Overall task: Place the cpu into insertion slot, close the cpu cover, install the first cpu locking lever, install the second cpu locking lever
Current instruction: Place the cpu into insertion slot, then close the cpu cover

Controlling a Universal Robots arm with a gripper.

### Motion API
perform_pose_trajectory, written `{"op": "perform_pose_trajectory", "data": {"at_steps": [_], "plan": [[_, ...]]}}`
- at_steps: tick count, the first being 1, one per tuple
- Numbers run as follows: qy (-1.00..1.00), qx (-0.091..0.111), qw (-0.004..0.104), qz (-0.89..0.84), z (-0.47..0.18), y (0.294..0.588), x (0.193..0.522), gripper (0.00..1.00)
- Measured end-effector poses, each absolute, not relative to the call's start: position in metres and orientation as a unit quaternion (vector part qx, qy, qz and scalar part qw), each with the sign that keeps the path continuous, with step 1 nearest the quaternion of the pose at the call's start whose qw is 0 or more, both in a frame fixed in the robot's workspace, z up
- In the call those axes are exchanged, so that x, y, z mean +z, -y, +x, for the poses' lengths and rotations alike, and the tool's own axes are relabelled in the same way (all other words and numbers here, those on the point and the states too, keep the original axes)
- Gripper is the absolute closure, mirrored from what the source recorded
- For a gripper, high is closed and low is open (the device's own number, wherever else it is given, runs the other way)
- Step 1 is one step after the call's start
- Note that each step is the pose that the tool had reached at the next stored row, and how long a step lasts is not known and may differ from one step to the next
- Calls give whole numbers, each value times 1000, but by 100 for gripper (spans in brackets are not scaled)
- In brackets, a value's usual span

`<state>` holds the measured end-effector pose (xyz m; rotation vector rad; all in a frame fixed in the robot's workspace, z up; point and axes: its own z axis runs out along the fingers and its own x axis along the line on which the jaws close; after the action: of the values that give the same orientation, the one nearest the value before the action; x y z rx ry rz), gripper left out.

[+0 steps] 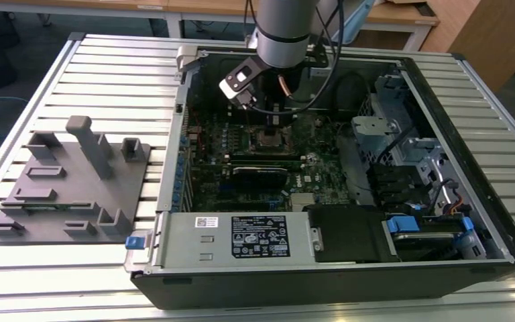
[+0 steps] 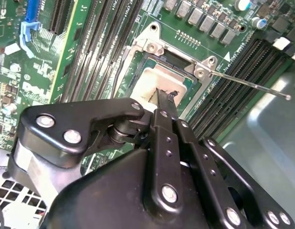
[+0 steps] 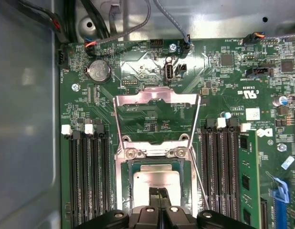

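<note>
Looking down into an open computer case (image 1: 329, 282) lying on a slatted metal counter (image 1: 115, 67), with the arm (image 1: 284, 27) reaching in from above and holding the gripper (image 1: 278, 121) low over the motherboard (image 1: 212, 188). Showing, in the first wrist view, the cpu (image 3: 156, 177) already sitting in the insertion slot (image 3: 127, 183), pale face up, and the cpu cover (image 3: 157, 98) swung open, hinged at the slot's edge farthest from the jaws. Pressing the jaws together, black tips pointing at the cpu's face; touching it or hanging just above, impossible to tell.

Crowding the slot on two sides with long black memory slots (image 3: 88, 176), a green memory stick (image 3: 247, 176) standing further out. Taking in, in the second wrist view, a thin locking lever (image 2: 247, 84) sticking out free at a slant from one corner of the slot. Placing a labelled power supply box (image 1: 239, 236) along the case's near wall, and a grey fixture plate (image 1: 65, 181) on the counter to the exterior view's left of the case.

Hiding the near part of the cpu behind the fingers (image 3: 153, 200) in both wrist views. Blocking much of the second wrist view with the gripper's black linkage. Covering part of the slot in the exterior view with the gripper and looping black cables (image 1: 334, 80). Cutting off the arm at that view's upper edge.
</note>
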<state>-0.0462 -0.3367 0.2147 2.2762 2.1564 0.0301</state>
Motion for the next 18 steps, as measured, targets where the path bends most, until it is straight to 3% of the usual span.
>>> {"op": "perform_pose_trajectory", "data": {"at_steps": [18], "plan": [[-688, 10, 3, 726, -46, 337, 224, 90]]}}
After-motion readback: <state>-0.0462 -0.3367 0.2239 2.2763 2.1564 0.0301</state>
